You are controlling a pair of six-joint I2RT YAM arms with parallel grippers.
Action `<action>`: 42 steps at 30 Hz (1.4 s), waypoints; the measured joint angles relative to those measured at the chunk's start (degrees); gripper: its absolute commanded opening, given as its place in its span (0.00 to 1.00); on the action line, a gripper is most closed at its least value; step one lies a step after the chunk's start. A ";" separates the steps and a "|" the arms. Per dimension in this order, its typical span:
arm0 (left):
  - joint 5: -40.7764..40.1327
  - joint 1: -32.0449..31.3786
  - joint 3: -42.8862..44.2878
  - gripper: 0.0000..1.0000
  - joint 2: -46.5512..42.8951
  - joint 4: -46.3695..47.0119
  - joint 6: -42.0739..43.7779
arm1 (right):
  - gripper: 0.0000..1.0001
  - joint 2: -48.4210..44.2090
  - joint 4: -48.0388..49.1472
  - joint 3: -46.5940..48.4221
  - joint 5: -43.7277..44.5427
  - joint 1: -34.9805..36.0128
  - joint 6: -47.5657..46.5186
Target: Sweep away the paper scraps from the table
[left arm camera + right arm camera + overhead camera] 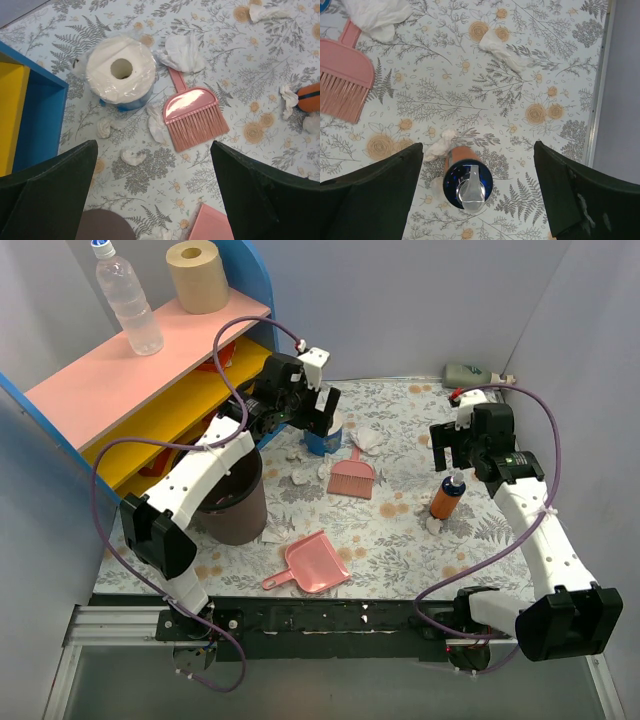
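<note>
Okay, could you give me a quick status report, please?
Open and empty: left gripper, right gripper. Scattered across table: paper scraps; brush, dustpan lying free. In the way: orange bottle, upright beside scraps.

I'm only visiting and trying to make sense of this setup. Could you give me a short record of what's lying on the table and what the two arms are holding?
left pincer: open, empty, above the brush and scraps
right pincer: open, empty, above the orange bottle
paper scraps: scattered on the table, several around the brush
pink brush: lying flat beside the toilet roll
pink dustpan: lying nearer the arm bases, apart from the brush
dark bin: on the left, beneath the left arm
</note>
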 measured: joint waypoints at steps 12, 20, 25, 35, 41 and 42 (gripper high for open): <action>15.08 -1.38 0.57 0.98 0.39 -2.45 5.07 | 0.89 -1.03 0.70 -0.61 -23.43 1.51 -18.62; 23.34 -1.40 -12.61 0.98 -4.87 -1.81 12.20 | 0.83 -1.38 -1.90 -0.63 -30.40 6.62 -26.18; 27.02 -1.57 -21.22 0.87 -11.87 -4.57 20.41 | 0.70 -0.98 -2.05 -2.45 -32.39 8.72 -27.63; 27.19 -3.02 -30.80 0.85 -15.85 -9.70 28.65 | 0.48 10.38 2.03 -2.23 -31.43 15.85 -28.89; 25.49 -2.99 -31.34 0.86 -17.09 -10.03 29.24 | 0.44 23.32 7.04 3.52 -29.94 16.52 -26.08; 25.31 -2.99 -31.34 0.86 -17.40 -10.03 29.22 | 0.45 25.05 7.87 4.26 -29.92 16.57 -25.83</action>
